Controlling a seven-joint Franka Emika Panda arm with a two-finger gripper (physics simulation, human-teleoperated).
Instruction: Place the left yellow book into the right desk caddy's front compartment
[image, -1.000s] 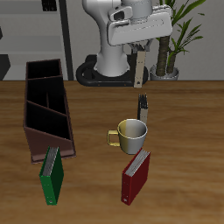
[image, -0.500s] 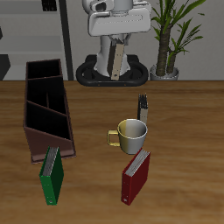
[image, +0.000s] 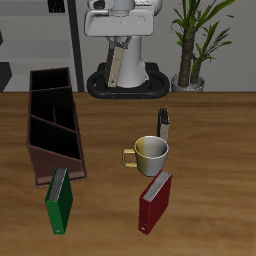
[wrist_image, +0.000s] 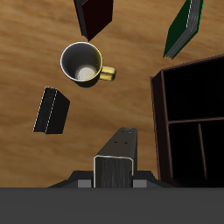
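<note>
The gripper (image: 119, 42) was clamped on the left yellow book (image: 116, 66), which hung tilted high above the back of the surface (image: 215, 150), clear of everything on it. The right desk caddy (image: 52, 122) sat nearer the front, with a green book (image: 60, 199) standing just in front of it. A yellow mug (image: 150, 153) stood apart from it, between a dark upright book (image: 164, 123) and a red book (image: 155, 199).
</note>
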